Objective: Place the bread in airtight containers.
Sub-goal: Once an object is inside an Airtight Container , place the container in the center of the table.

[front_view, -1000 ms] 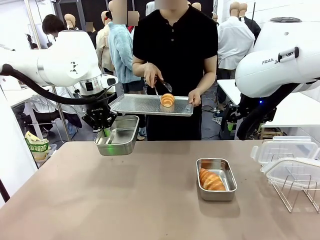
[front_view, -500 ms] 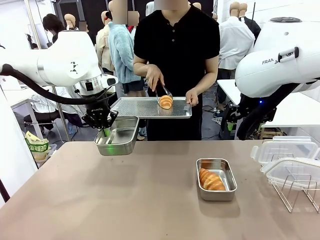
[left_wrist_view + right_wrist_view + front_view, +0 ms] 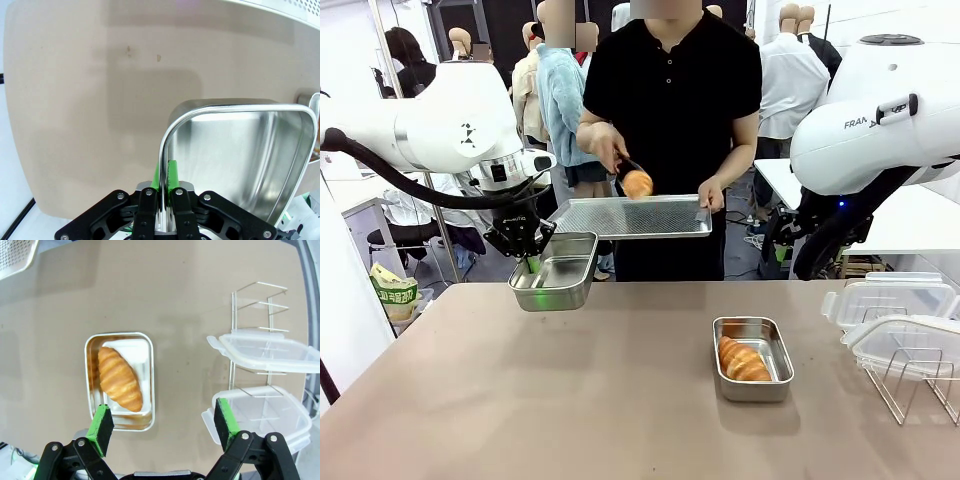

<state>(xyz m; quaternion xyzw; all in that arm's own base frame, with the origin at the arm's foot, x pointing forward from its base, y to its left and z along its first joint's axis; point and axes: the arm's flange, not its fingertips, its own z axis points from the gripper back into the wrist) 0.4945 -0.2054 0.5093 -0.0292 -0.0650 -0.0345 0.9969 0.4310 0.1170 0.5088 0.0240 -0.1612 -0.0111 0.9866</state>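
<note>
Two steel tins: empty tin aloft just beside the person's mesh tray, rim wall pinched in fully closed left jaws; other tin on the table, one roll inside, under wide-open, empty right jaws. Second roll in tongs above the tray. Best to hold the empty tin level, steady, mouth up, close under the tongs.

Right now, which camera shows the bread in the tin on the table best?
The right wrist view: it looks straight down on the bread, whole, lying in its tin. The front view shows it from the side, partly behind the tin's near wall. The left wrist view faces the empty tin pinched by the left claw.
</note>
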